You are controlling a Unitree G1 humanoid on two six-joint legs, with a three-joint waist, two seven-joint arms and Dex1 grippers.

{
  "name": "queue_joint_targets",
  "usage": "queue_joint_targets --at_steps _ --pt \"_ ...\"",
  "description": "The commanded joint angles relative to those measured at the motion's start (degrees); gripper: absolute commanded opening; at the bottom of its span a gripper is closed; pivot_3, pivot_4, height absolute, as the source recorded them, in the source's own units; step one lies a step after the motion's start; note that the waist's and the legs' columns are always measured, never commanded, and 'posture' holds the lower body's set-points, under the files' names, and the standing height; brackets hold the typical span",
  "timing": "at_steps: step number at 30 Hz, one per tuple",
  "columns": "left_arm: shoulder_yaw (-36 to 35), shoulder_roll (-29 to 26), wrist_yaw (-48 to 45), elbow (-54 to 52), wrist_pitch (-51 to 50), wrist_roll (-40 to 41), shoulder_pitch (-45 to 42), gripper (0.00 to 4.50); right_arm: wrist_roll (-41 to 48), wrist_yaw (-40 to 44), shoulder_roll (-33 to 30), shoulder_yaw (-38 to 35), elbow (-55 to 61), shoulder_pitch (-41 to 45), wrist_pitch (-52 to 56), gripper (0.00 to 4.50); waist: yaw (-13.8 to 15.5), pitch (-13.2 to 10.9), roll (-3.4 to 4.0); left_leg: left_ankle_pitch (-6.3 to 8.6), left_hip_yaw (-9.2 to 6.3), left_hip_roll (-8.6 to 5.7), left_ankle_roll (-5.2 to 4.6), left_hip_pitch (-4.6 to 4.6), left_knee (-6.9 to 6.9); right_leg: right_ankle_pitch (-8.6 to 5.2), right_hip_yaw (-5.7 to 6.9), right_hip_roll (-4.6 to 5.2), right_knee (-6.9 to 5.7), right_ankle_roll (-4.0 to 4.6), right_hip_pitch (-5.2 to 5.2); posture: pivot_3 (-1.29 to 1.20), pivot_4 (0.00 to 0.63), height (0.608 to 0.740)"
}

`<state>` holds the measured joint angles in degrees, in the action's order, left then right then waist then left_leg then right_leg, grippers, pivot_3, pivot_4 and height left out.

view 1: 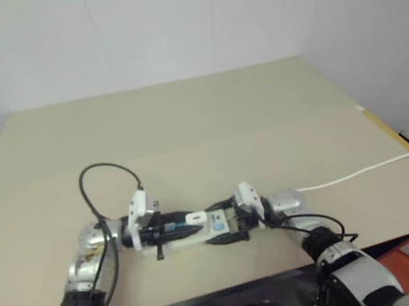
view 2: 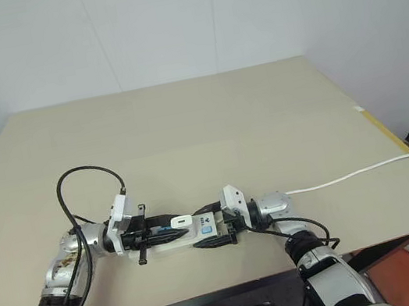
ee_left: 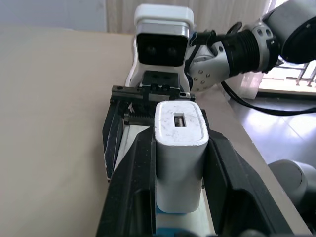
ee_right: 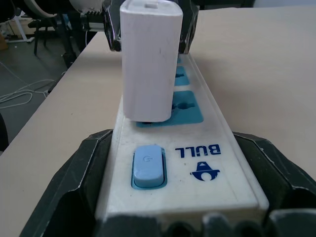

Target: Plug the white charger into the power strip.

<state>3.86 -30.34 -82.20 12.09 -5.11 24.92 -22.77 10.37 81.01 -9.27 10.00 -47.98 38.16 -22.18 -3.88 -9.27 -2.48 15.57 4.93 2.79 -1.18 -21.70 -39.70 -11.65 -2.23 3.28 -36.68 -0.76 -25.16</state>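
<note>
a beige table (view 2: pixel 182 117) fills the scene, and the two robot arms meet end to end near its front edge. the power strip (ee_right: pixel 170 148), a long flat white bar with blue socket faces and a pale blue switch at one end, lies on the table between them. the right gripper (ee_right: pixel 177 207) clasps the switch end of the strip, one black finger (ee_right: pixel 74 187) pressed against each long side (its jaws stand wide because the bar is wide). the white charger (ee_right: pixel 149 59), a small boxy adapter, stands upright on the blue socket face nearest the switch; in the right wrist view its base sits right at that socket, though how deep the prongs reach cannot be told. the left gripper (ee_left: pixel 180 168) is clenched around the charger, a black finger (ee_left: pixel 136 182) tight on either side of it. a thin white cord (view 2: pixel 351 173) runs from the right gripper's end away across the table to the robot's right edge.
</note>
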Motion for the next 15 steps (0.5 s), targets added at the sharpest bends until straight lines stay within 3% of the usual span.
queue_joint_targets --at_steps 1,15 --pt "0.09 -0.90 -0.69 2.69 2.33 -1.88 -0.94 0.98 -0.23 0.31 -0.15 0.19 1.13 -0.09 0.09 3.42 0.00 0.00 0.00 0.00 0.00 0.00 0.00 0.00 0.00 0.00 0.00 0.00 0.00 0.00 0.00 0.00 0.150 0.740" --pt "1.75 -0.85 0.68 5.27 5.25 -3.31 -0.20 0.98 -0.27 0.28 -0.49 0.14 1.37 -0.24 0.20 3.42 0.08 0.01 0.01 0.00 -0.01 0.00 0.00 0.04 0.00 0.00 0.00 0.01 -0.01 0.00 0.02 0.00 0.150 0.740"
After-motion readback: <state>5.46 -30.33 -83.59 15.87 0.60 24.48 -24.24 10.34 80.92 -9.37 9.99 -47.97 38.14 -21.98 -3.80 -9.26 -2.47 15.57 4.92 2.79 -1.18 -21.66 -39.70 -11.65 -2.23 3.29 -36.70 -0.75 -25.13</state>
